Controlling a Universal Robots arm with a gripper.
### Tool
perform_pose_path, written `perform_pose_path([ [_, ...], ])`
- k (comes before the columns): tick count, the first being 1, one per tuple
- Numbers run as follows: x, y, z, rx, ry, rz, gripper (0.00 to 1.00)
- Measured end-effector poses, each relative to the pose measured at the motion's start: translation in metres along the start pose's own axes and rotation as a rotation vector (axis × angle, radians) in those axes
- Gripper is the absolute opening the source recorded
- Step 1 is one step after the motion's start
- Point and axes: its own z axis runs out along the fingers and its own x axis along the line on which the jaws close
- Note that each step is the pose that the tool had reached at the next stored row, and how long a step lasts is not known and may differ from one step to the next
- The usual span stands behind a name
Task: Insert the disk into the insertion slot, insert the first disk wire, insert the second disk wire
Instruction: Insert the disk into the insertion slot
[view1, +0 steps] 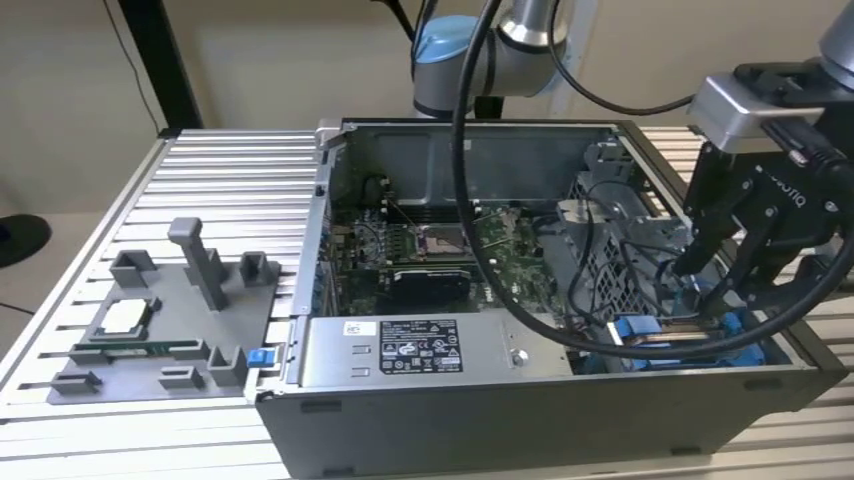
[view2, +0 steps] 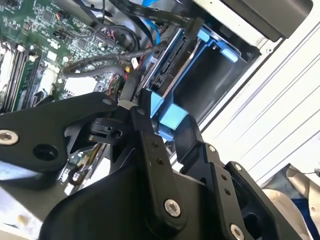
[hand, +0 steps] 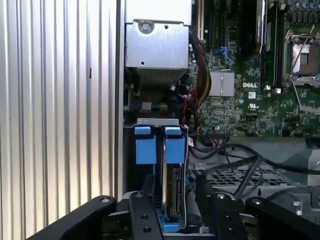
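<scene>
Grey metal computer case (view1: 534, 400) lies open on a slatted aluminium table (view1: 227, 190) in the exterior view. At the exterior view's right, the black gripper (view1: 707, 285) reaches down into the insertion slot (view1: 617, 262), the drive bay in the case's front corner. Below the gripper's tips, the disk (view1: 683, 336) stands on edge in its blue carrier, low in that bay. A grey labelled power supply (view1: 414, 350) sits beside the bay, and a grey parts fixture (view1: 160, 330) rests on the table well apart, at the exterior view's left.

In the second wrist view, the two fingers (view2: 145, 130) frame a blue carrier tab (view2: 172, 117), with black cables (view2: 100, 62) crossing the green motherboard (view2: 45, 30) beyond.

In the first wrist view, the jaws stand moderately apart, one on each side of the disk's thin edge, with a dark gap next to one finger. I cannot tell whether they touch it. A second blue tab (hand: 142, 147) stands just beside the disk's own.
</scene>
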Motion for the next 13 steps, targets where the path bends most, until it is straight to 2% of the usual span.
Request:
perform_pose_path([
  [10, -0.0019, 0.0010, -0.0275, 0.0000, 0.0000, 0.000, 1.00],
  [13, -0.0020, 0.0010, -0.0283, 0.0003, -0.0013, 0.000, 1.00],
])
